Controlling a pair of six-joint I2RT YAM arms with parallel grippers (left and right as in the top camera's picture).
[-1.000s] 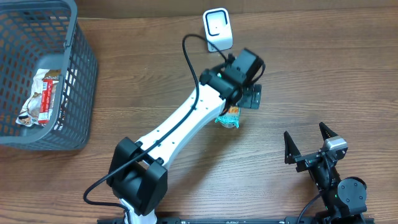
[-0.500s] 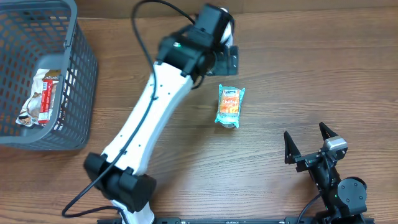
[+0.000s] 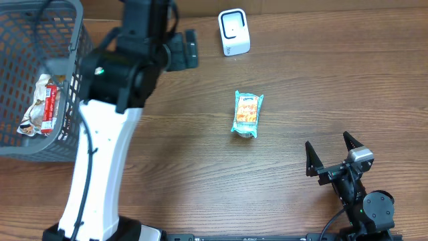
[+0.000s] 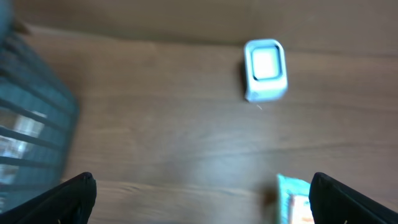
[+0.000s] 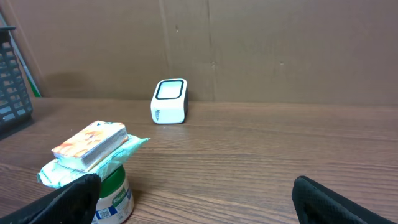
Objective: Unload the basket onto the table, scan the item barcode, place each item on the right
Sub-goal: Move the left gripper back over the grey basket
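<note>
Now, far left, the grey basket holds a few wrapped snacks. Beside its rim hangs the left gripper, jaws wide apart, nothing between them. At the back edge of the table stands the white scanner. The snack packet lies on a jar mid-table, near the scanner but apart from it. Far right, the right gripper sits low, jaws spread, empty too.
</note>
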